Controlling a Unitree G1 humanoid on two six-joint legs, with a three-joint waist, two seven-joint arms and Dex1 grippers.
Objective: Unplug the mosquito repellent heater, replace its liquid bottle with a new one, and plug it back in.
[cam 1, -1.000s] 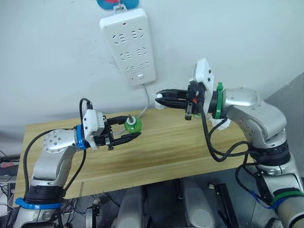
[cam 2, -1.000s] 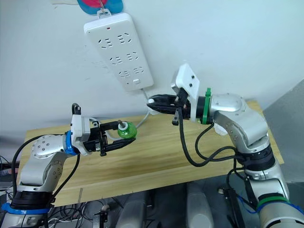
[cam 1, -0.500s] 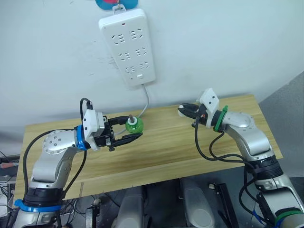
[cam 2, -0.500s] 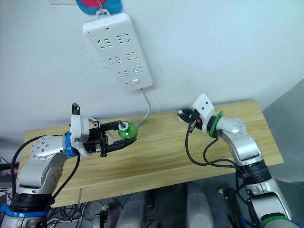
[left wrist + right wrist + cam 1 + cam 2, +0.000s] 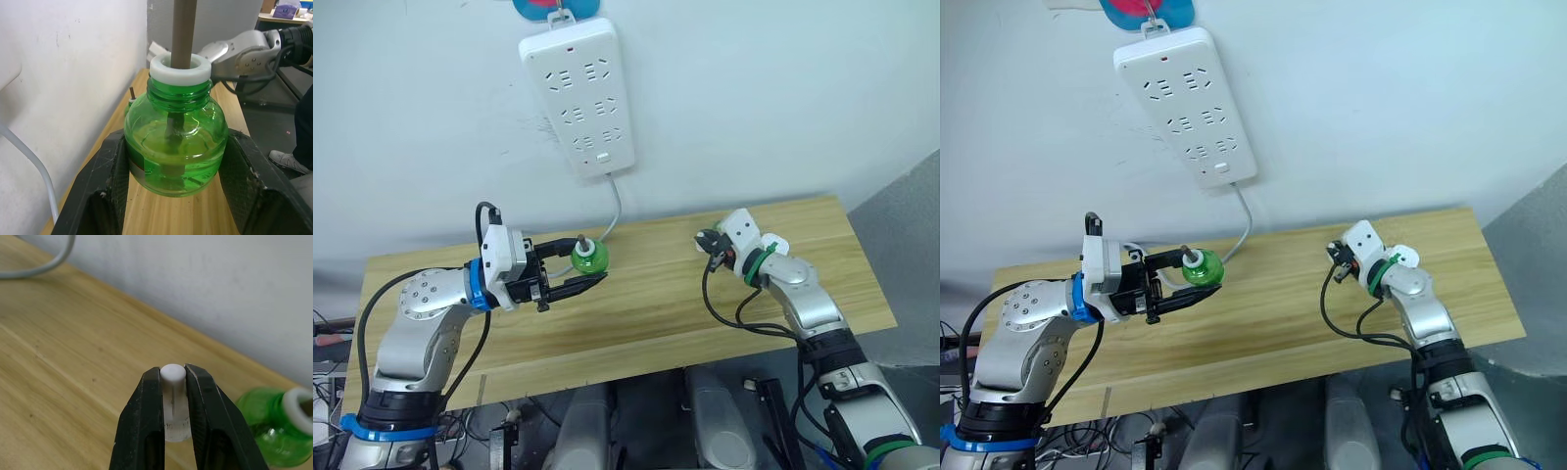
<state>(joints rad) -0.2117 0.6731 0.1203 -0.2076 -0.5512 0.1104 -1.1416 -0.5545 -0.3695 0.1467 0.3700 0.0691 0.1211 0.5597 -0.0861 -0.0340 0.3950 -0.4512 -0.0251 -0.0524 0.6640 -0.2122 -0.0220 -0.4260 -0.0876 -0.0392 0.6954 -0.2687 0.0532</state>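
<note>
The left gripper (image 5: 588,271) clamped a round green liquid bottle (image 5: 587,259); at three o'clock, the right gripper (image 5: 173,382) pinched a small white plastic cap (image 5: 173,374).

The round see-through green plastic bottle (image 5: 174,147) had a white collar and a brown wick rod. It was partly full and sat upright, squeezed in the left gripper (image 5: 592,271). The right gripper (image 5: 173,377) pinched a small white plastic cylinder (image 5: 173,382). The rounded white plastic heater (image 5: 771,241) lay to the right of it.
</note>
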